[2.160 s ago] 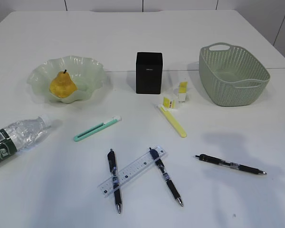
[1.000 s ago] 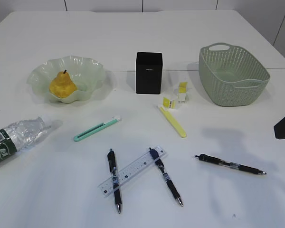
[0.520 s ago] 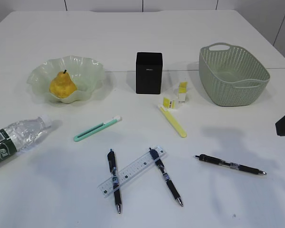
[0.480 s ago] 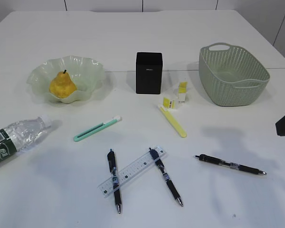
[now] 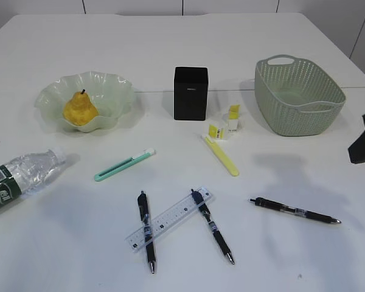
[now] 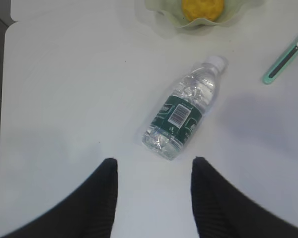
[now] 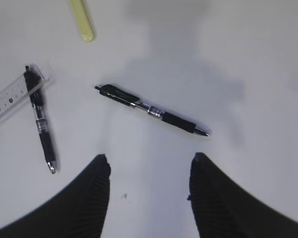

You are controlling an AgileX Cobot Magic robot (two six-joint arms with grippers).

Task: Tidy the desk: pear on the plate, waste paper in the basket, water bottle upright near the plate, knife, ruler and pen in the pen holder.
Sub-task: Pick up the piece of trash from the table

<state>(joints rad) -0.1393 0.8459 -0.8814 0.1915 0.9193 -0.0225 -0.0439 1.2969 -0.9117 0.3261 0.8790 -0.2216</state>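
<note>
Both grippers, left gripper (image 6: 154, 191) and right gripper (image 7: 149, 191), are held half-open and empty, so only the pear (image 5: 79, 109) is plated; everything else is basically left undone.

Clear crinkled plastic water bottle (image 6: 181, 112), translucent glossy glass plate (image 5: 112, 91), matt woven-pattern plastic basket (image 5: 304, 103).

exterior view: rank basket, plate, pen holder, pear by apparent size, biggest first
1. basket and plate: similar footprint, not ranking; the basket stands taller.
2. pen holder.
3. pear.
All sit at similar depth, so nearness barely skews this.
</note>
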